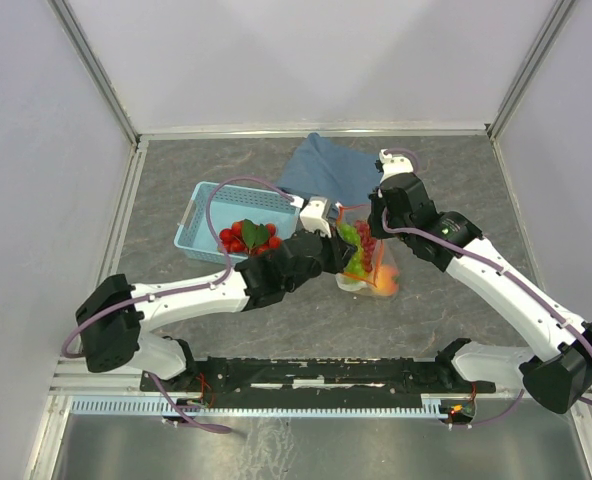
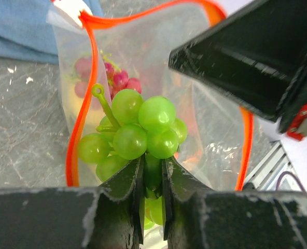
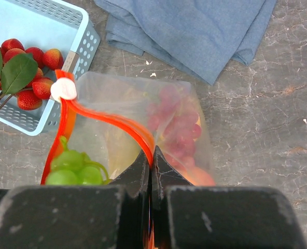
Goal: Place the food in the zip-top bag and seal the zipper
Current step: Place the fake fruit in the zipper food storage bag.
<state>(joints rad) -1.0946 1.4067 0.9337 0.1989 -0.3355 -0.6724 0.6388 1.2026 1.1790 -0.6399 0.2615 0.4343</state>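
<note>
At the middle of the table point(image 1: 456, 190), between the two arms, one zip-top bag point(image 1: 368, 262) stood with its mouth gaping. It was small, clear and crinkled. Its zipper point(image 3: 104, 120), a thin red-orange strip, looped around the open rim and carried one white slider point(image 3: 63, 89) at the end nearest the basket.

Through the plastic showed one bunch of dark red grapes point(image 3: 177, 124) and an orange-yellow mass point(image 3: 197, 179) at the bottom; how many pieces made it up could not be told.

The left gripper point(image 2: 152, 167) was clamped on one bunch of green grapes point(image 2: 138, 129), its fingers pinching it around the middle, and held the bunch in the bag's mouth. The right gripper point(image 3: 152, 155) was pressed together on the zipper at the opposite side of the rim.

Just beside the bag lay one light blue basket point(image 3: 86, 39) holding a cluster of red strawberries point(image 3: 39, 85), at least five, with two green leaves point(image 3: 16, 72). One folded blue cloth point(image 3: 195, 31) lay behind the bag.
</note>
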